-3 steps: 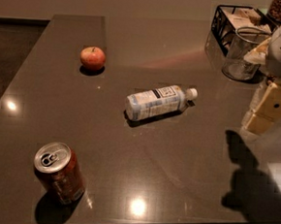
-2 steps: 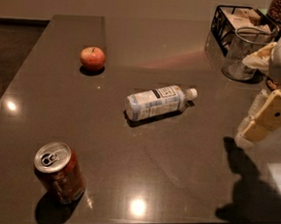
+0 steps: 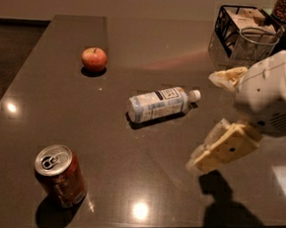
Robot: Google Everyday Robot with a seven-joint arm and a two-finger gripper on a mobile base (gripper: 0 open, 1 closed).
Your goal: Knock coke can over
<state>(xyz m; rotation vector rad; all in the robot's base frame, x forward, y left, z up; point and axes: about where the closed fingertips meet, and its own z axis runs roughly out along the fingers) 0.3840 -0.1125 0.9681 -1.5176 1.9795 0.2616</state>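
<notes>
The coke can [image 3: 61,179] stands upright in the lower left of the frame on the dark, glossy table [image 3: 127,194]. Its body is red-brown and its top is shiny silver, with the pull tab showing. The gripper [image 3: 203,120] hangs at the right of the frame, well apart from the can, its 2 cream fingers [image 3: 224,147] spread wide and holding nothing. A clear bottle [image 3: 158,104] lies on its side mid-frame, and an apple [image 3: 94,59] sits upper left.
</notes>
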